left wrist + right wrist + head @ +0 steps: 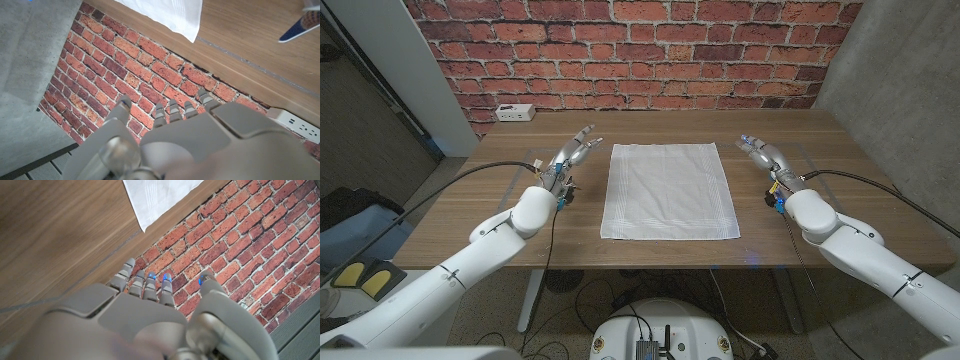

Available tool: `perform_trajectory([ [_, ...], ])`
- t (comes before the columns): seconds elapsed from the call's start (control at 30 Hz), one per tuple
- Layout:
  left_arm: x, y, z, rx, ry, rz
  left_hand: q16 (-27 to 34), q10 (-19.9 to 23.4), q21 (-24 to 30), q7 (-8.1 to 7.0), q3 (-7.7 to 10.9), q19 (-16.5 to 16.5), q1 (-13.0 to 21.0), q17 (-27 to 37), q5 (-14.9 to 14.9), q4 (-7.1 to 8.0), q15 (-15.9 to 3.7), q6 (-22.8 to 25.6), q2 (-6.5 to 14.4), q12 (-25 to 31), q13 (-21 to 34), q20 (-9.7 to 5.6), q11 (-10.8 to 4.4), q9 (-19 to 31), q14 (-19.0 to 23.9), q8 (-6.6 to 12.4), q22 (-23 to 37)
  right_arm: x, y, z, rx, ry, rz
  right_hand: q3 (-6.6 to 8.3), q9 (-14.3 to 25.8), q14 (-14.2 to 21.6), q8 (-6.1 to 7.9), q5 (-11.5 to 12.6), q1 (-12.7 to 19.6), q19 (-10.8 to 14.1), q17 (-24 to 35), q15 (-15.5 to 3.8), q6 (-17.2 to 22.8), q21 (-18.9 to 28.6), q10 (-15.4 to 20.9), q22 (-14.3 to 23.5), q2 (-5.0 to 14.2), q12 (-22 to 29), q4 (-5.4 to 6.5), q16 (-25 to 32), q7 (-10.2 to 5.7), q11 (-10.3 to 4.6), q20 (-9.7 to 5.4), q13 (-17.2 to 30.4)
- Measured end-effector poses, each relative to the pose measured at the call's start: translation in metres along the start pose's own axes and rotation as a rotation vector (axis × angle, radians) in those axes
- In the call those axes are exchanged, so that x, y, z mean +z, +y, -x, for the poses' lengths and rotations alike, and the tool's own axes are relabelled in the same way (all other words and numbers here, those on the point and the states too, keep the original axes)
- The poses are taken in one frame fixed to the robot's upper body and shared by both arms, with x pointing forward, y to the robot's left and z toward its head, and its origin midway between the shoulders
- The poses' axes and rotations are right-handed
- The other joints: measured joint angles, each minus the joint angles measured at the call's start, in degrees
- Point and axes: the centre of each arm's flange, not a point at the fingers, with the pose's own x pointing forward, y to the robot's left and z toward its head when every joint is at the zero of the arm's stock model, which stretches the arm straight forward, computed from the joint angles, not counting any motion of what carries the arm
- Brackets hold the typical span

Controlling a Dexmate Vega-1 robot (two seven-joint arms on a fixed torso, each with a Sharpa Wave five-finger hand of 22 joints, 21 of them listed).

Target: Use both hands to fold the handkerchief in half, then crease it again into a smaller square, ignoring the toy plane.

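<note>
Left hand (572,152) and right hand (761,152) flank the handkerchief (668,190), palms unseen.

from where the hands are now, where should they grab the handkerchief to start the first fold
Probably the two near corners. The handkerchief lies flat and unfolded between the hands, so only its edges and corners offer anything to pinch. The left hand could come in from its side, the right hand from the other, each pinching a near corner and carrying it to the far edge.

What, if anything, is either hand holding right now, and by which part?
Nothing is held. The left hand and right hand are open on either side of the flat white handkerchief, apart from it.
</note>
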Motion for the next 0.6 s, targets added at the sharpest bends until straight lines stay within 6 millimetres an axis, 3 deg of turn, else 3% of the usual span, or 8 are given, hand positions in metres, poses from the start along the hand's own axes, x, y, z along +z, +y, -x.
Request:
perform_trajectory([
  [0.6,0.014,0.000,0.035,-0.001,0.016,-0.128,0.00,-0.41,-0.21,0.00,0.00,-0.71,-0.22,0.00,0.00,0.00,0.00,0.00,-0.22,-0.24,-0.01,-0.10,-0.20,-0.01,-0.60,0.00,-0.01,0.014,0.003,0.027,0.017,0.012,0.143,0.23,-0.01,-0.24,0.00,0.00,0.53,0.00,-0.27,-0.23,-0.01,0.00,-0.01,0.00,0.08,0.00,-0.23,0.00,0.00,0.00,0.00,0.00],
])
